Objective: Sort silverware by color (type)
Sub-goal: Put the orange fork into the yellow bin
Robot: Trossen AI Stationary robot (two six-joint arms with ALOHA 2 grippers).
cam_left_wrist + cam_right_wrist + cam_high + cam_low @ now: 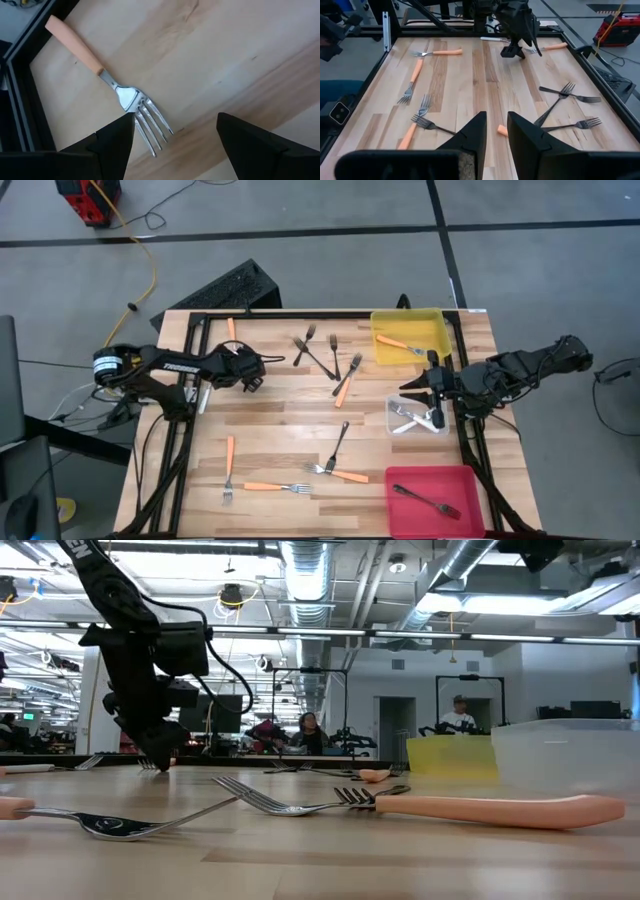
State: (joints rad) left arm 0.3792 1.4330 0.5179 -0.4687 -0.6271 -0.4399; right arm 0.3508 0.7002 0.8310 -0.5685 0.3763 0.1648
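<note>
Sorting looks barely begun from where I sit. In the high view the yellow bin [408, 340] at about two o'clock on the counter [270, 425] holds one orange-handled fork [400, 343], the clear bin [416, 416] at three o'clock holds a few pale silver-white forks [408, 418], and the red bin [435, 500] at five o'clock holds a single dark fork [427, 501].

Most of the silverware is still loose. A cluster of dark forks [318, 352] with one orange-handled piece [346, 383] lies near twelve o'clock. Another dark fork [339, 443] and an orange one [341, 474] sit just below centre. Two more orange-handled forks [229, 470] lie toward seven o'clock, and one more [231, 328] sits at the eleven o'clock edge.

My left gripper [250, 372] hangs low over the counter at about ten o'clock, arm stretched in from the left. Its jaws are spread wide and hold nothing. In the left wrist view an orange-handled fork [111, 85] lies flat right beneath them, tines next to one fingertip [120, 135], so I judge it the next pick.

My right gripper [425, 383] hovers near the clear bin at three o'clock, arm folded in from the right. Its jaws stand narrowly parted, and I see nothing between them in the right wrist view.
</note>
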